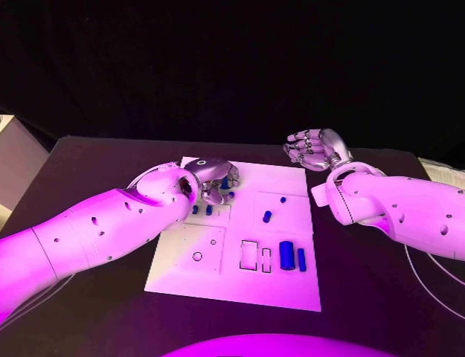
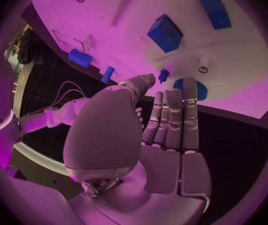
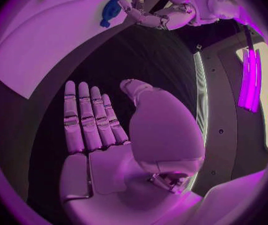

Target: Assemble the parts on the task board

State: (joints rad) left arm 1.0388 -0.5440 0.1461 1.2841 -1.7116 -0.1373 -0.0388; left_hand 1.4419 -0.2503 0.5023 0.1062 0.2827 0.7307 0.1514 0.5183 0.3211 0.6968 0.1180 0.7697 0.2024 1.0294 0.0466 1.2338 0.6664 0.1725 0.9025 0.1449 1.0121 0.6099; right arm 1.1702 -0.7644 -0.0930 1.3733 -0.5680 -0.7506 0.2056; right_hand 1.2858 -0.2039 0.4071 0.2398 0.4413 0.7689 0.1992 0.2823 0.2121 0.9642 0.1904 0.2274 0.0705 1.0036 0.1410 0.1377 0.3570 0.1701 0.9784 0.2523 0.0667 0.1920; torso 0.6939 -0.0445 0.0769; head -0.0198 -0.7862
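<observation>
Head view shows the left silver hand (image 1: 213, 181) open over the white flat task board's (image 1: 280, 290) far left corner, where small blue hard plastic parts (image 1: 287, 254) look light and slippery, best pinched by their sides, while the right silver hand (image 1: 316, 149), fingers straight and empty, hovers past the far right corner.

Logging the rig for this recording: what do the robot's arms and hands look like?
Two smooth white-shelled arms, left arm and right arm, dotted with small dark holes. Each ends in a silver, segmented, many-fingered hand: left hand, right hand. Thin cables trail beside the right arm.

Lighting: magenta light flooding table (image 1: 372, 320), glaring off task board (image 1: 280, 286); background lying dark. Wrist views: fisheye bending edges, rims darkening.
</observation>
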